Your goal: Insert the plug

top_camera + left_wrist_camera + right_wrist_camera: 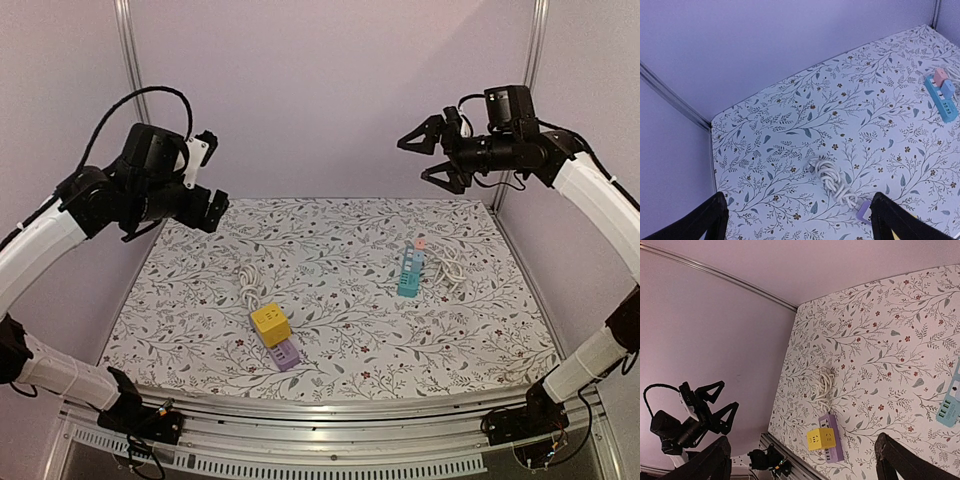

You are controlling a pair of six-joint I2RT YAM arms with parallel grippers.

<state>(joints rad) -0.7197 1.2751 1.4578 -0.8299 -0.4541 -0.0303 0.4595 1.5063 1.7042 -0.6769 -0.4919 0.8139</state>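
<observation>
A purple power strip lies at the front centre of the floral mat, with a yellow cube adapter on top of it. Its white cable is coiled behind it; the cable ends in a white plug. A teal power strip lies to the right, with small pink and blue blocks on its far end. My left gripper is open and empty, raised high at the back left. My right gripper is open and empty, raised high at the back right.
The teal strip has its own white cable bunched to its right. Walls close in the mat at the back and both sides. A metal rail runs along the front edge. The right wrist view shows the left arm.
</observation>
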